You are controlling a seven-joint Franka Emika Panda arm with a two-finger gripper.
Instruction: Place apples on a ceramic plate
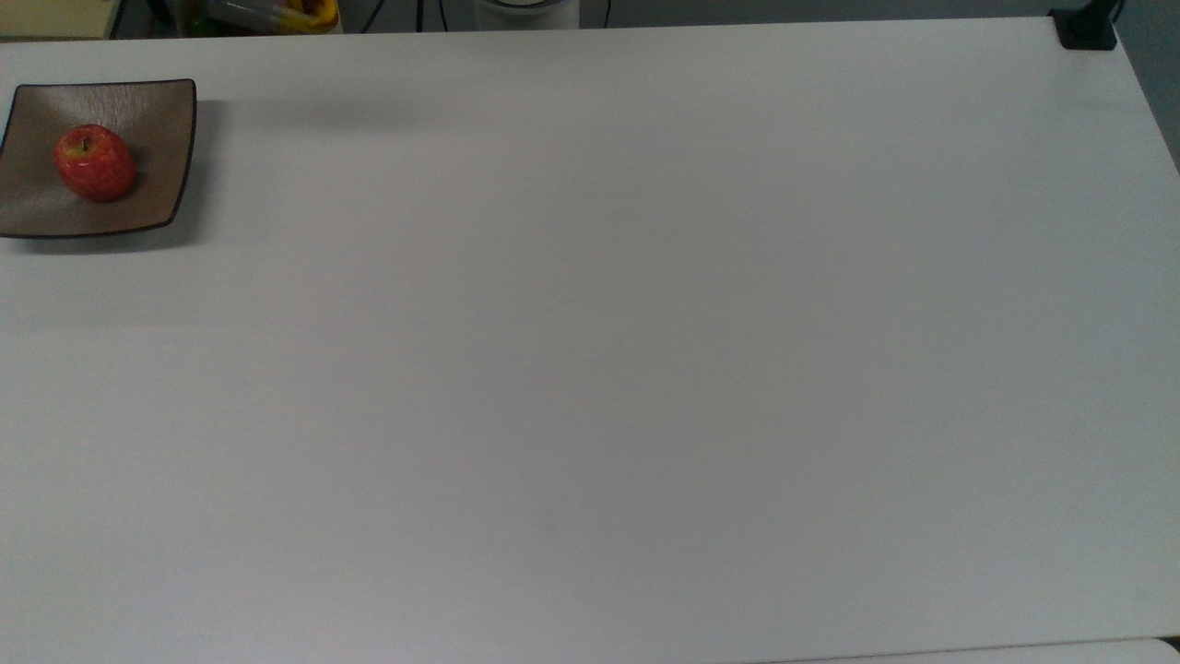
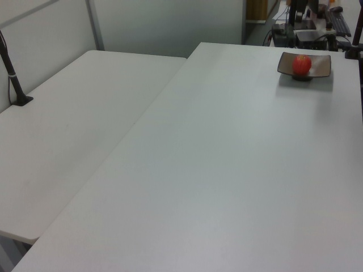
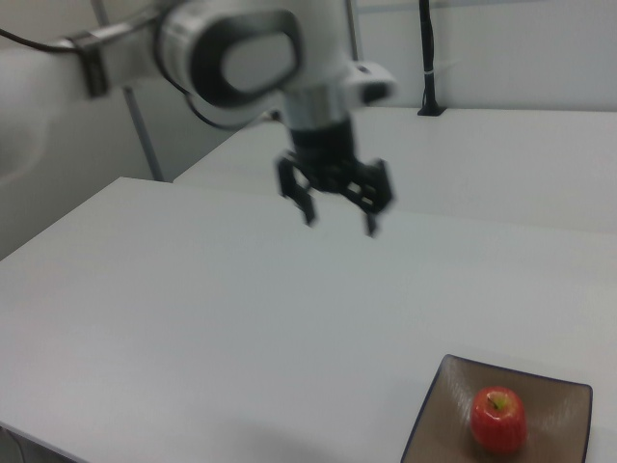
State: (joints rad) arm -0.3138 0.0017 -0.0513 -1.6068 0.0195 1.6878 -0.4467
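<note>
A red apple (image 1: 95,163) with a yellow-green patch at its stem rests on the square brown ceramic plate (image 1: 157,111) at the top view's far left. The left view has the apple (image 2: 302,64) on the plate (image 2: 322,66) at the far right of the table. In the right view the apple (image 3: 498,420) lies on the plate (image 3: 443,415) at the bottom right. My gripper (image 3: 339,220) hangs open and empty high above the table, up and to the left of the plate in the right view.
The white table (image 1: 590,350) stretches wide to the top view's right of the plate. A second white table (image 2: 68,130) adjoins it on the left view's left. A black clamp (image 1: 1086,29) sits at the top view's far right corner.
</note>
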